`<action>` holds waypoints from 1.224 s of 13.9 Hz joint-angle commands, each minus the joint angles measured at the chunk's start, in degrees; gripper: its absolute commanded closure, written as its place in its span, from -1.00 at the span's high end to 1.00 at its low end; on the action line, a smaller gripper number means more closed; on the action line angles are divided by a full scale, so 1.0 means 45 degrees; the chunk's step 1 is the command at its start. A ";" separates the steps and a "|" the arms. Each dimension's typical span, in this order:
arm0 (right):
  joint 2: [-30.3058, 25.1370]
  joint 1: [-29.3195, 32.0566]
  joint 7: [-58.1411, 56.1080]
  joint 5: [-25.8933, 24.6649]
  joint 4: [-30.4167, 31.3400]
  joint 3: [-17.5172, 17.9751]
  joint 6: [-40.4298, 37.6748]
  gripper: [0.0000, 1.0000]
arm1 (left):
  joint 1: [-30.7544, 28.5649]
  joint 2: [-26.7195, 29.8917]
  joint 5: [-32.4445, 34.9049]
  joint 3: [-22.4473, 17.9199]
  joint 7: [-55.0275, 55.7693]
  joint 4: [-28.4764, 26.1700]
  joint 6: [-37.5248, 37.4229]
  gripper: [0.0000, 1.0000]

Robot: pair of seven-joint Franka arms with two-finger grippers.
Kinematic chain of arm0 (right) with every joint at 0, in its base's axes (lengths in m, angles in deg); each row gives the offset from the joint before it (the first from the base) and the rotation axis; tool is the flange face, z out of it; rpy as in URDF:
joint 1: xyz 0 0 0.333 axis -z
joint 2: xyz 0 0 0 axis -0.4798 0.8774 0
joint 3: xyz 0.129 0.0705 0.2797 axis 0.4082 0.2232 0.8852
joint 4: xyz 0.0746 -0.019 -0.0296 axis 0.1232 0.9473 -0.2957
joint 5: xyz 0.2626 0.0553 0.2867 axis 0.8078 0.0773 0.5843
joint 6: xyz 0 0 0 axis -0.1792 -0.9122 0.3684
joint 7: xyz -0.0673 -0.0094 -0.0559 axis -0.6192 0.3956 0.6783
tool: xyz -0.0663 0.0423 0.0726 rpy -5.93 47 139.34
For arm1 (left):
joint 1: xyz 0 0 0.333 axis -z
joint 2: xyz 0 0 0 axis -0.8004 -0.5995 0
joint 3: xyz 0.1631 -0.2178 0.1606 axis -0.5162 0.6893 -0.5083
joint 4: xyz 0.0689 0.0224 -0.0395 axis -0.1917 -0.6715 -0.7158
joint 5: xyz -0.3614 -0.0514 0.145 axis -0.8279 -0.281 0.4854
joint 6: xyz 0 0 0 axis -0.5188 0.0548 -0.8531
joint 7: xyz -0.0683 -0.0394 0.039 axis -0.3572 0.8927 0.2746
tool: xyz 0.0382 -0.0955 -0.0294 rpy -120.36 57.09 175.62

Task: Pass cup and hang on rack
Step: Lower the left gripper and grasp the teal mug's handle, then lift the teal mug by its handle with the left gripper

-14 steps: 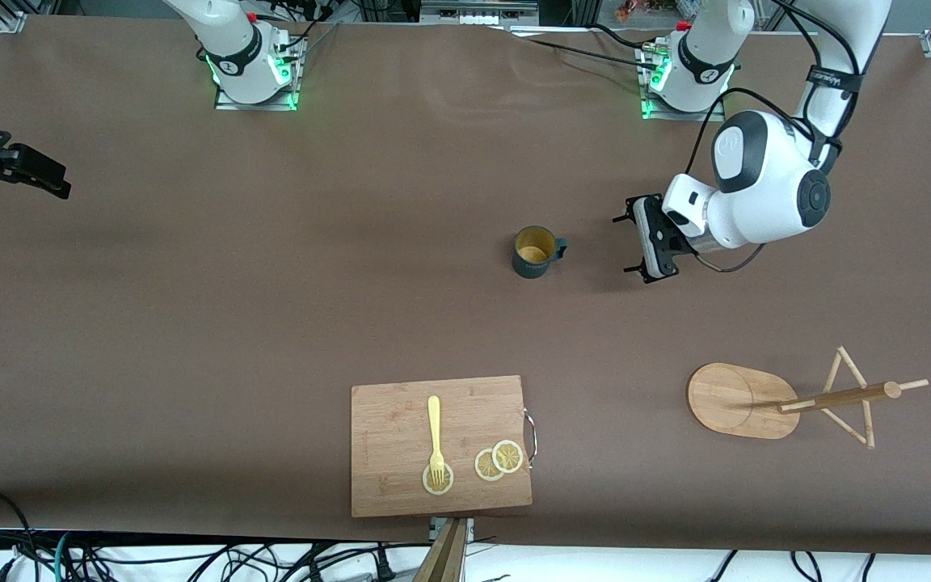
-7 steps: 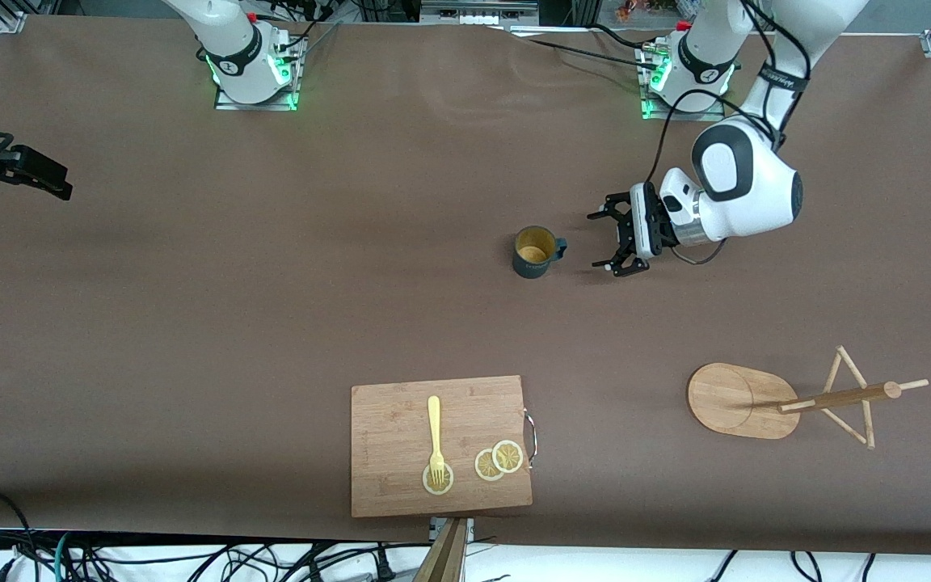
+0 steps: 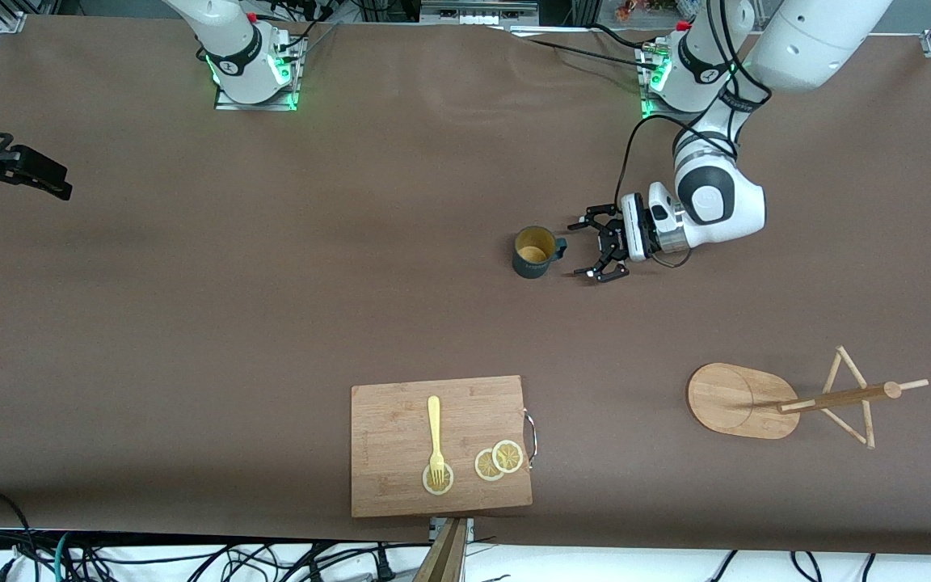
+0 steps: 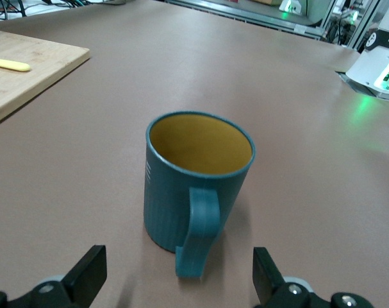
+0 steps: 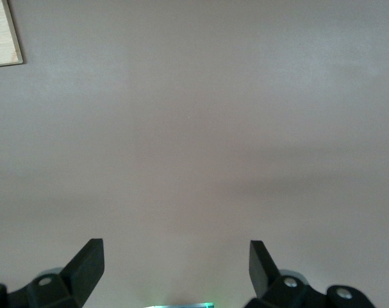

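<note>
The cup, a dark teal-blue mug with a yellowish inside, stands upright mid-table. Its handle points at my left gripper. That gripper is low over the table beside the cup, toward the left arm's end, and open. In the left wrist view the handle lies in line with the gap of my left gripper, a little short of the fingertips, touching neither. The bamboo rack stands nearer the front camera, toward the left arm's end. My right gripper waits open over bare table at the right arm's end.
A wooden cutting board lies at the table's front edge, carrying a yellow fork and lemon slices. Its corner shows in the left wrist view. Brown table surface lies between the cup and the rack.
My left arm has swung toward the cup, bringing its open gripper close to the handle. The cup, the rack and the right arm have not moved.
</note>
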 commanded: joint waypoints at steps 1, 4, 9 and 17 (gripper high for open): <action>-0.0063 0.0246 -0.0190 -0.0175 -0.0001 0.0219 0.0050 1.00 | -0.0351 -0.0744 -0.1015 0.0058 -0.1432 0.0195 -0.0853 1.00; -0.0063 0.0246 -0.0190 -0.0175 -0.0001 0.0219 0.0069 1.00 | -0.0449 -0.1291 -0.1911 0.0077 -0.2407 0.0215 -0.1227 1.00; -0.0063 0.0246 -0.0229 -0.0155 -0.0021 0.0219 0.0089 1.00 | -0.0292 -0.2015 -0.3380 0.0097 -0.4384 0.0312 -0.1735 0.81; -0.0063 0.0266 -0.0483 -0.0136 -0.0021 0.0200 0.0089 1.00 | -0.0331 -0.2152 -0.3615 0.0097 -0.4443 0.0293 -0.2907 -0.70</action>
